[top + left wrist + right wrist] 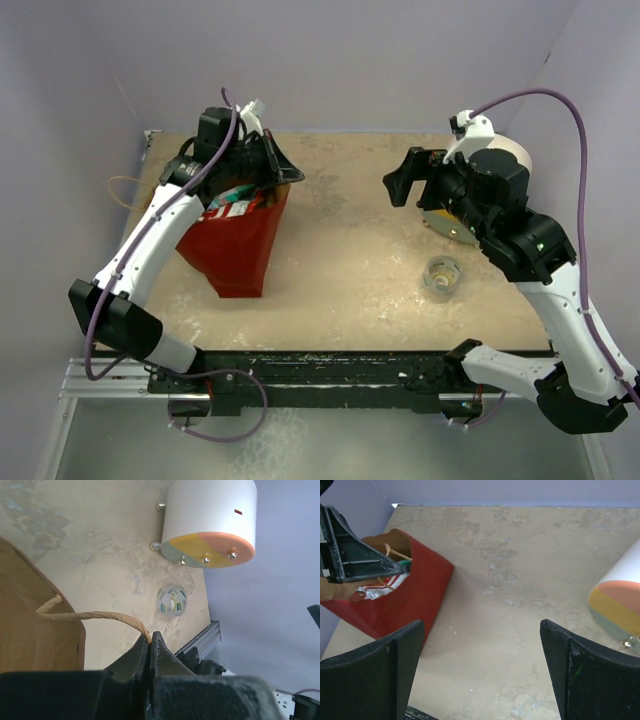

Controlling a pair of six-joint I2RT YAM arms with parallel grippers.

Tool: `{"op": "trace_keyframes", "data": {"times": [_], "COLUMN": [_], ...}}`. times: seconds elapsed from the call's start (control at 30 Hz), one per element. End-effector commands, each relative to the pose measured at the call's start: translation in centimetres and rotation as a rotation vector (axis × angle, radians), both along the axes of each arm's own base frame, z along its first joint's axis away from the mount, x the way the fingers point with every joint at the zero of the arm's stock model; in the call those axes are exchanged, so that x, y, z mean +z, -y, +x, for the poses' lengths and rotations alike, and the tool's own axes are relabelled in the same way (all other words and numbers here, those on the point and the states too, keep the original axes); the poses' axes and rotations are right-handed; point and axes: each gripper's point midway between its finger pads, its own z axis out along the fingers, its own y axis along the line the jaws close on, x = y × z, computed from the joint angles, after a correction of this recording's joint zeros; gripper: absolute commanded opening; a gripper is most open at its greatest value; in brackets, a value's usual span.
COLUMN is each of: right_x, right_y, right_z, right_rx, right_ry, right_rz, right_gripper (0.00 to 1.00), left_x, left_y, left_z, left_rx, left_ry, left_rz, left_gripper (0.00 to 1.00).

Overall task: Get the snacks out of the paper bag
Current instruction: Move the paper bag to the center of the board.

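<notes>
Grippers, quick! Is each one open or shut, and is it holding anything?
Left gripper: jaws closed on the string handle of the paper bag.
Right gripper: jaws wide open, holding nothing.

A flat beige wooden table top (pixel 350 260) with pale worn patches lies under the right gripper (pixel 402 178). Plain pale purple walls (pixel 350 60) stand beyond it.

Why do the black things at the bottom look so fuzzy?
Left wrist view: the left tool, shut on the string handle, sits too close to the lens, so it blurs. Right wrist view: the open right tool looms big at the bottom; the paper bag casts a soft shadow.
</notes>
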Motion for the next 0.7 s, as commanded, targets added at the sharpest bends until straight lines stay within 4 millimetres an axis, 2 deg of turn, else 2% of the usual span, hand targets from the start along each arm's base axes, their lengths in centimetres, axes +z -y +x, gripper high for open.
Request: {"op": "trace_keyframes", "data": {"times": [0.0, 0.17, 0.33, 0.43, 0.53, 0.67], "right_x": [0.7, 0.2, -1.0, -2.0, -2.7, -3.7], "right_y": [-1.9, -3.2, -3.6, -3.5, -3.5, -4.5], "right_z": [-0.6, -0.4, -0.7, -1.0, -1.3, -1.0], "right_rx": [0.054, 0.081, 0.073, 0.053, 0.034, 0.036], "right_ry": [-0.025, -0.071, -0.134, -0.171, -0.210, -0.264], "right_rz": [0.116, 0.176, 0.210, 0.228, 0.258, 0.294], "right_gripper": [0.98, 0.97, 0.97, 0.96, 0.96, 0.96], "left_x": [5.8, 6.4, 6.3, 6.2, 6.8, 7.9], "left_y": [1.8, 4.1, 7.1, 7.1, 5.6, 3.3], "left_z": [-2.7, -4.7, -6.0, -6.3, -6.9, -8.1], "left_rx": [-0.035, -0.075, -0.137, -0.142, -0.124, -0.113], "left_ry": [0.124, 0.116, 0.094, 0.087, 0.133, 0.212], "left_rz": [-0.116, -0.156, -0.186, -0.167, -0.111, -0.023], "left_gripper": [0.00, 0.00, 0.00, 0.17, 0.39, 0.72]}}
